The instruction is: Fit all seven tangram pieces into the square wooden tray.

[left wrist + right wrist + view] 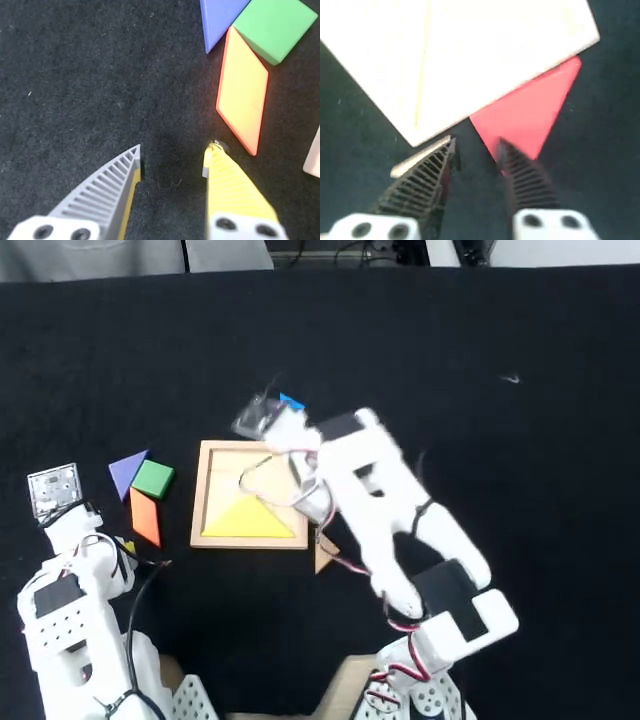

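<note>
**Tangram in progress:** the square wooden tray (225,472) lies left of the middle of the dark surface (520,440). One large yellow triangle (248,520) is already seated in it, with its long side along the tray's near rim and its apex pointing at the tray's centre.

The right tool (475,145) hangs low over the tray's right edge, its jaws parted a little and holding nothing. One fingertip appears to overlap the red triangle (530,112), which lies flat against the tray's outer wall. This is probably a line-up to pinch that piece by a corner, though contact is hard to judge. A blue piece (292,402) lies just beyond, toward the far edge.

The left tool (172,150) hovers partly open and empty toward the near left corner. It is aimed at the cluster left of the tray: a purple-blue triangle (220,20), green square (275,27) and orange parallelogram (242,90), packed close together. The parallelogram's long axis runs far to near, roughly along the tray's left side. A tan piece (325,558) sits by the tray's near right corner.
</note>
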